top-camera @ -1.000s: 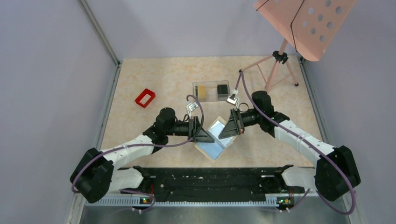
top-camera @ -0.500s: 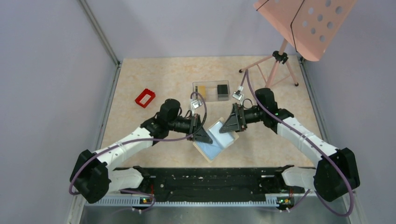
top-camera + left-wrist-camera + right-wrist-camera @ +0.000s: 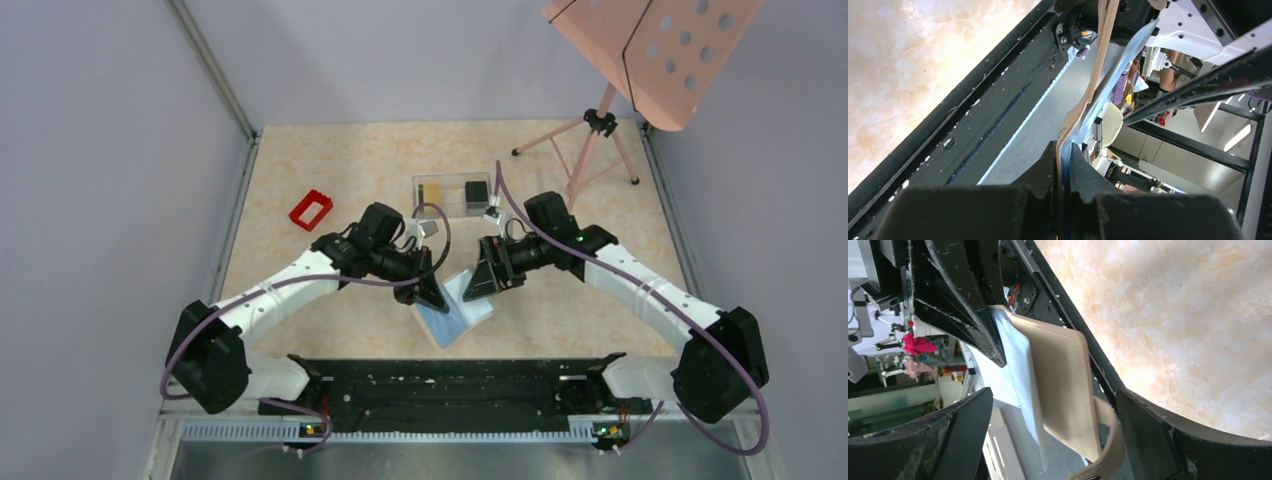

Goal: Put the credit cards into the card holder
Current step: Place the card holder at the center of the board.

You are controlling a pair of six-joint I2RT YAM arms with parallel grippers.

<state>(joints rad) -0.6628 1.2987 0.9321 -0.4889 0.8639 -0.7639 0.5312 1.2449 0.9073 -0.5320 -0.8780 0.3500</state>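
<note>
**Card holder pinched on one side, cards in the clear box**

We can't make out much of the card holder (image 3: 458, 312). From above, both grippers cover its top edge and only some light blue lining shows. It sits on the near side of the clear box (image 3: 453, 198), tilted. We can't tell whether its low corner touches the table (image 3: 330, 160).

The left gripper (image 3: 435, 292) is clamped on the holder's edge, with the tan skin and blue lining squeezed between its fingers. The right gripper (image 3: 482, 283) has its jaws spread wide around the tan flap and isn't gripping it. The strap runs off the bottom of the right wrist view.

The credit cards (image 3: 477, 190) stand inside the box, one dark patch and one yellow. They're too small for us to count.

A red frame (image 3: 311, 209) lies well to the left of the box, with open tabletop between them.
</note>
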